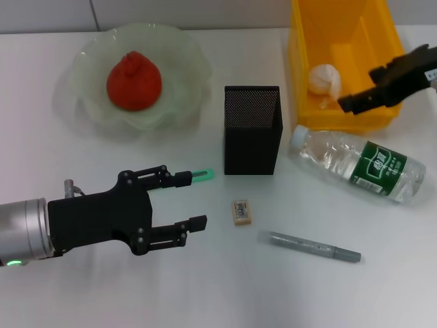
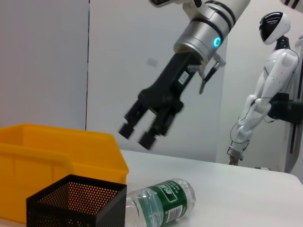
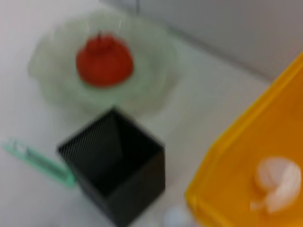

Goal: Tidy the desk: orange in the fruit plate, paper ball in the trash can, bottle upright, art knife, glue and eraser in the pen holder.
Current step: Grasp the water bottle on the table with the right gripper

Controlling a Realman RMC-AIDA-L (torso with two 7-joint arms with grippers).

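Head view: the orange (image 1: 134,81) sits in the pale green fruit plate (image 1: 181,51), and the paper ball (image 1: 324,78) lies inside the yellow bin (image 1: 311,27) serving as trash can. The bottle (image 1: 358,162) lies on its side just right of the black mesh pen holder (image 1: 252,129). The eraser (image 1: 242,210) and a grey pen-like glue stick (image 1: 314,247) lie in front of the holder, the green art knife (image 1: 203,175) to its left. The left gripper (image 1: 194,200) hovers by the knife, jaws spread wide, empty. The right gripper (image 1: 343,102) hangs over the bin's front edge; its fingers are wide open, holding nothing.
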